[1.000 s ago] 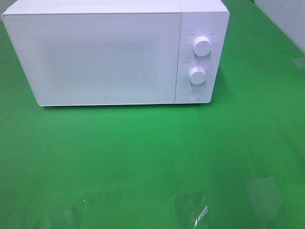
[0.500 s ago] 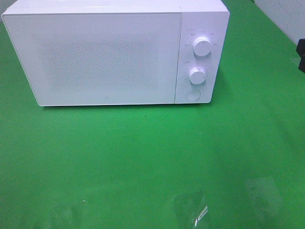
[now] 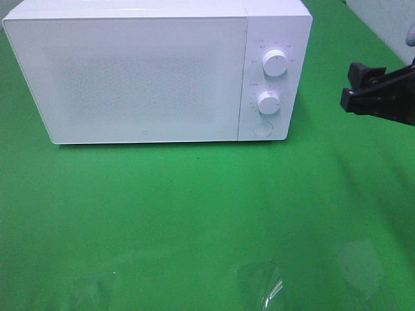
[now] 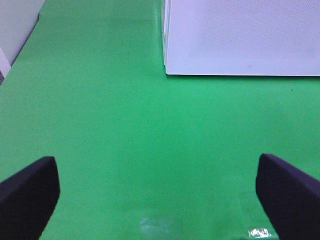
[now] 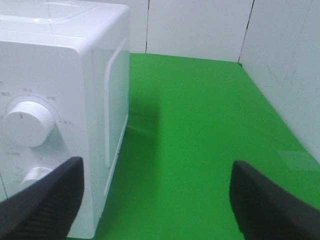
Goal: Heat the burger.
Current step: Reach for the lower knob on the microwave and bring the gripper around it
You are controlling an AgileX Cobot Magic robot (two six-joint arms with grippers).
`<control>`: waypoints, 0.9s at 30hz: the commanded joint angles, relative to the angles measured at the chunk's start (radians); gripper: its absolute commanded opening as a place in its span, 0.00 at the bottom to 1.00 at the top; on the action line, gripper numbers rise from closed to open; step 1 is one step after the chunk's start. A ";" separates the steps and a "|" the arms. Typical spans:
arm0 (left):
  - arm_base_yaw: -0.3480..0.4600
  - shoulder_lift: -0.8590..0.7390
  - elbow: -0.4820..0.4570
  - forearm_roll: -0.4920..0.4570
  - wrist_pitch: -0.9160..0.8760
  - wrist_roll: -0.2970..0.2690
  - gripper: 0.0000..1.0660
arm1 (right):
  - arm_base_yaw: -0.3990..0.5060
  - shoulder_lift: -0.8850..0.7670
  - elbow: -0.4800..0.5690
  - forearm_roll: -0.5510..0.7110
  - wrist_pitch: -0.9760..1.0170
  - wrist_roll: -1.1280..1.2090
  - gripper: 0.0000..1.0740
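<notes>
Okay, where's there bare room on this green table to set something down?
The green table is bare across the broad stretch in front of the microwave. Right of the microwave is tighter: the right gripper hangs there near the knobs.

**Layout.** The right gripper hangs above the table. The microwave stands on the table to this gripper's left, near but apart. On the panel facing the gripper, the upper knob sits above the lower knob, with the round button below both. The left gripper is over the table, with the microwave's front left corner ahead of it and well apart. A wall stands behind the table.
</notes>
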 commanded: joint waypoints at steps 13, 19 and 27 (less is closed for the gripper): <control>0.003 -0.017 0.000 -0.002 -0.011 -0.006 0.94 | 0.346 0.229 -0.002 0.337 -0.324 -0.017 0.71; 0.003 -0.017 0.000 -0.002 -0.011 -0.006 0.94 | 0.428 0.283 -0.002 0.396 -0.387 -0.005 0.71; 0.003 -0.016 0.000 -0.003 -0.011 -0.006 0.94 | 0.456 0.329 -0.002 0.416 -0.410 0.085 0.71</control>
